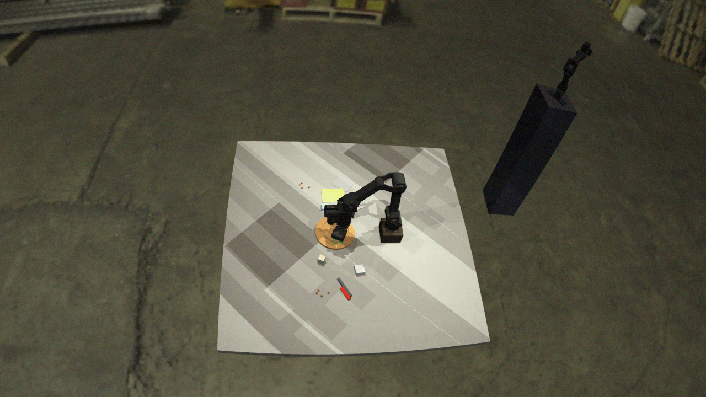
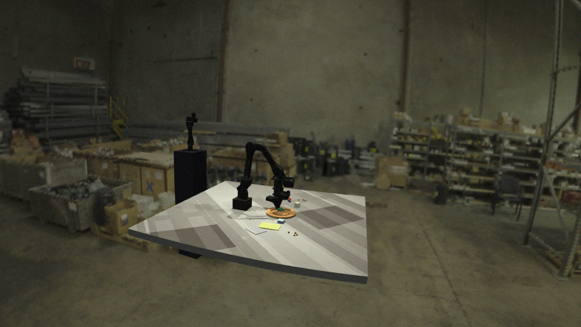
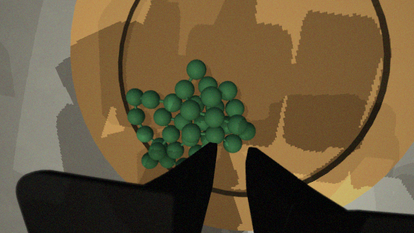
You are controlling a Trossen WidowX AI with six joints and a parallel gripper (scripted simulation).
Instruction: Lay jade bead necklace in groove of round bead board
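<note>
Jade-green bead necklace lies bunched in a heap on the round tan wooden bead board, straddling its thin dark groove on one side rather than following it. My black jaws hover just above the heap, nearly together, gripping nothing I can see; I judge spreading is needed.
</note>
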